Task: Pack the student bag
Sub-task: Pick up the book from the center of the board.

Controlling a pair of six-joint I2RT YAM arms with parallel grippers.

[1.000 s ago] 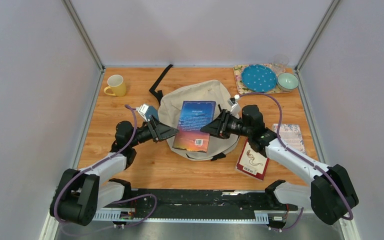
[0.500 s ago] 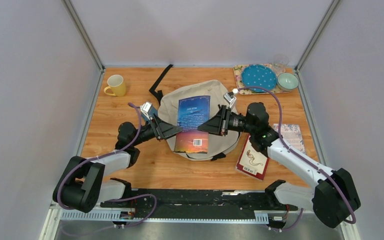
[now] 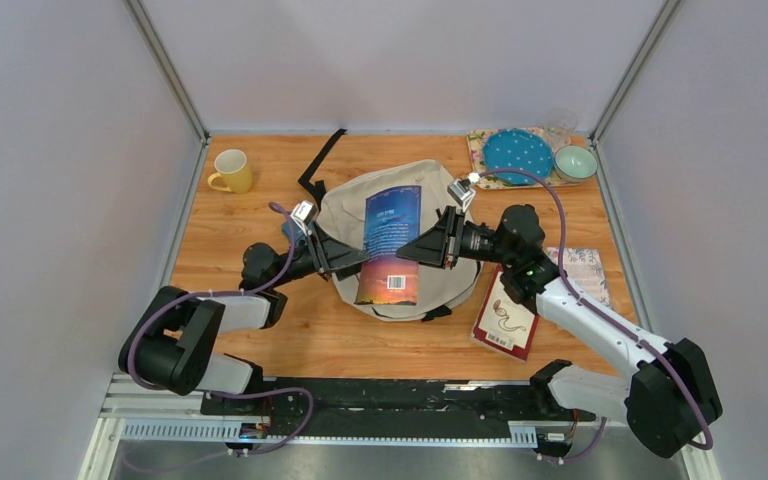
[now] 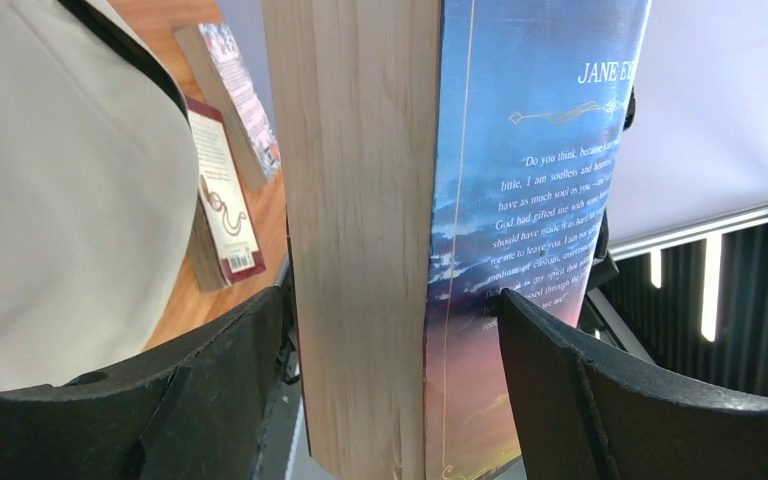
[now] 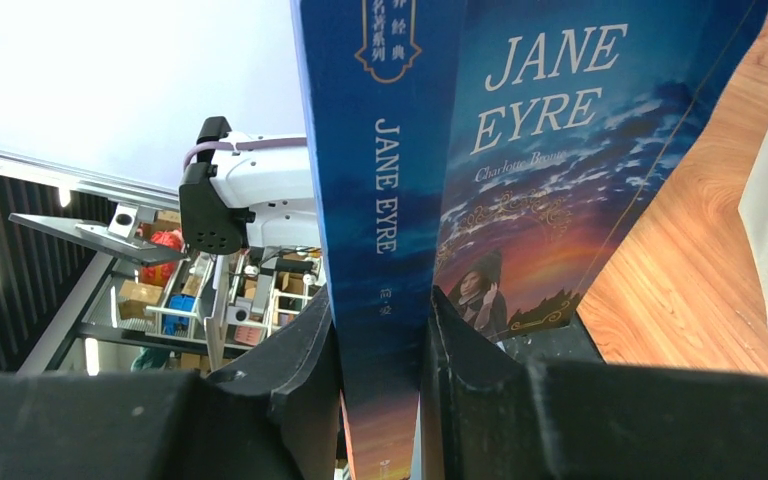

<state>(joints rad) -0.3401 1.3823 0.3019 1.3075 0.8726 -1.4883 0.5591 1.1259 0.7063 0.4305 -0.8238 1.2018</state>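
Cream bag [image 3: 350,200] — blue, orange-tinged book [image 3: 388,240]

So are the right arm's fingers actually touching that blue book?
Touching. The right wrist view shows the right arm's fingers pressed against both sides of the blue book, clamping it at the spine with no gap.

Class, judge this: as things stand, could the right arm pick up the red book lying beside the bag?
Probably not yet. The red book lies close, partly under that arm, but the right gripper has its jaws clamped on the blue book over the bag.
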